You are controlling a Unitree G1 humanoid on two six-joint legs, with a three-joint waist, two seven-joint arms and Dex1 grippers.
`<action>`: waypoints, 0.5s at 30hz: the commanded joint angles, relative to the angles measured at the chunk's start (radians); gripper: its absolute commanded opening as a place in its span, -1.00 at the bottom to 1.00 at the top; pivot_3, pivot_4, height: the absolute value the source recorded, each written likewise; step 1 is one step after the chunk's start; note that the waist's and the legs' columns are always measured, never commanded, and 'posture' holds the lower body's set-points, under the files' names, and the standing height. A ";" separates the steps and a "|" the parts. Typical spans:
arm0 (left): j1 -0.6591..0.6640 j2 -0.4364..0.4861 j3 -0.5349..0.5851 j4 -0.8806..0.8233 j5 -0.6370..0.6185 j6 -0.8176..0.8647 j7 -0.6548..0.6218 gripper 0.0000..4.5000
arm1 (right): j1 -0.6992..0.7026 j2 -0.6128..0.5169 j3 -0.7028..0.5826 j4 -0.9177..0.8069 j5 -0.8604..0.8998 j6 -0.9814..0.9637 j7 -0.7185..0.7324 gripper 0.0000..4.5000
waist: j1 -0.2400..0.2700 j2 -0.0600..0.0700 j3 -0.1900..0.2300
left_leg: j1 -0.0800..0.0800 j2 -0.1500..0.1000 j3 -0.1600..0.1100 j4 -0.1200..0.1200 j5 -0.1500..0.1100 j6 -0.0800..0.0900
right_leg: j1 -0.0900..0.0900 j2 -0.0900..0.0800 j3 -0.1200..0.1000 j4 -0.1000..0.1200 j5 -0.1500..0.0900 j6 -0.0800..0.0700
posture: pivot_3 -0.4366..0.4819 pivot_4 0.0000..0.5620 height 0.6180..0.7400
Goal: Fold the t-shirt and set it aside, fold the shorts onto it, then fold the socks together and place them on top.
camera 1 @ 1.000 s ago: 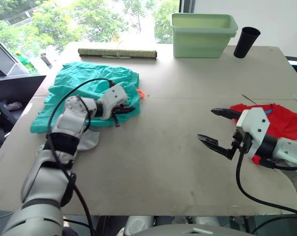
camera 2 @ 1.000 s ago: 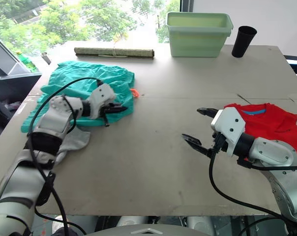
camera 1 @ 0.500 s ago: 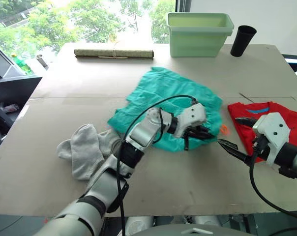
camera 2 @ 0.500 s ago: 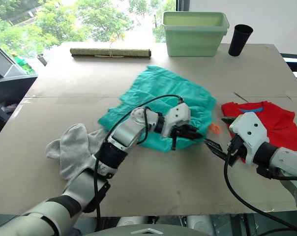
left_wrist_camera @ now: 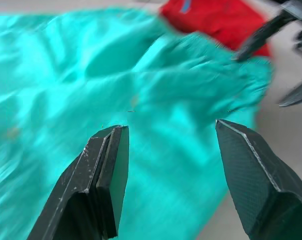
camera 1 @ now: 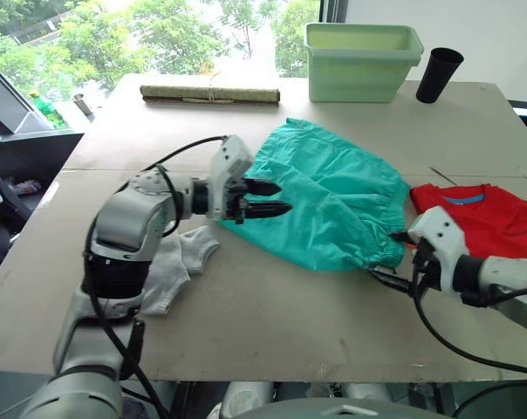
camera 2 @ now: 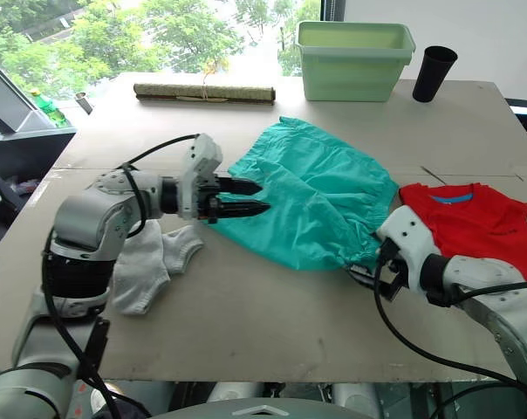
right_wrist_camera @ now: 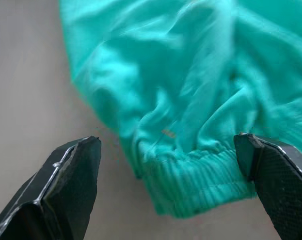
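The shorts (camera 1: 326, 203) lie spread mid-bench, touching the t-shirt (camera 1: 488, 216) at the right edge, socks (camera 1: 172, 265) toward the left edge, with the left gripper (camera 1: 265, 198) spread at their left side and the right gripper (camera 1: 394, 258) spread at their waistband corner.

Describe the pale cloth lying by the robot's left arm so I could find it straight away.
On the grey table, look to the robot's left of the big teal-green shorts spread in the middle. There, just beside the left arm, lie the socks: small, pale grey-white and knitted, far smaller than the shorts or the red t-shirt.
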State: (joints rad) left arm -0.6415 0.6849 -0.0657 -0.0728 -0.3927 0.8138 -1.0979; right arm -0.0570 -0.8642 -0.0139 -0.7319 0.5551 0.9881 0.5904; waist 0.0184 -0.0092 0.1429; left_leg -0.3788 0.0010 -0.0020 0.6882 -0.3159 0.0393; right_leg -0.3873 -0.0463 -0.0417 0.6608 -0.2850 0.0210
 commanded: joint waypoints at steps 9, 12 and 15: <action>-0.264 -0.026 -0.137 0.609 0.277 -0.570 -0.054 0.36 | -0.025 -0.156 0.173 0.059 -0.365 -0.299 0.012 -0.94 | 0.001 0.000 0.000 | -0.001 -0.001 0.000 0.001 0.000 0.000 | -0.001 0.001 -0.002 0.000 0.000 0.000 | -0.05 -0.47 1.00; -0.392 -0.064 -0.162 0.812 0.309 -0.680 -0.152 0.36 | 0.018 -0.195 0.151 0.004 -0.424 -0.420 0.046 -0.99 | 0.000 -0.001 0.000 | -0.001 -0.003 -0.001 0.001 0.000 0.000 | -0.001 0.001 -0.002 0.000 0.000 0.000 | -0.05 -0.47 1.00; -0.505 -0.102 -0.182 0.989 0.341 -0.762 -0.262 0.74 | 0.075 -0.225 0.129 -0.059 -0.495 -0.539 0.066 -1.00 | -0.004 -0.001 0.000 | -0.003 -0.004 -0.001 0.001 0.000 0.000 | -0.002 0.003 -0.003 0.000 -0.001 0.001 | -0.05 -0.47 1.00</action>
State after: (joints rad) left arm -1.0963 0.5898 -0.2436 0.8533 -0.0724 0.1133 -1.3019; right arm 0.0040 -1.0770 0.1511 -0.7287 0.0988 0.5271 0.6426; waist 0.0140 -0.0106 0.1432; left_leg -0.3821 -0.0026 -0.0029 0.6889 -0.3159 0.0393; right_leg -0.3898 -0.0428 -0.0441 0.6612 -0.2857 0.0225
